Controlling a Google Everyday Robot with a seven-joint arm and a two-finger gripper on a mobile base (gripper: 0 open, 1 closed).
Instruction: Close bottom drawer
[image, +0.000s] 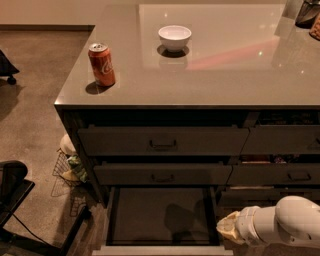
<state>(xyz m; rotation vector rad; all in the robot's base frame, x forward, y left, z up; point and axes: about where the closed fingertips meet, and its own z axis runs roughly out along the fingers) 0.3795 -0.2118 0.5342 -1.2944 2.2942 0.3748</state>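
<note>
The bottom drawer (160, 215) is pulled out wide open at the bottom of the left stack, showing its dark flat interior and its pale front rim (162, 250). My gripper (229, 229) is at the end of the white arm that comes in from the lower right. It sits just beside the drawer's right side, near the front corner. The arm's shadow falls on the drawer floor. The two drawer fronts above (162, 141) are shut.
A red soda can (102, 64) and a white bowl (174, 37) stand on the grey countertop (225, 75). The right-hand drawer stack (280, 175) is beside the arm. A wire basket with rubbish (70, 165) sits on the floor left of the cabinet. A black chair base (20, 200) is at lower left.
</note>
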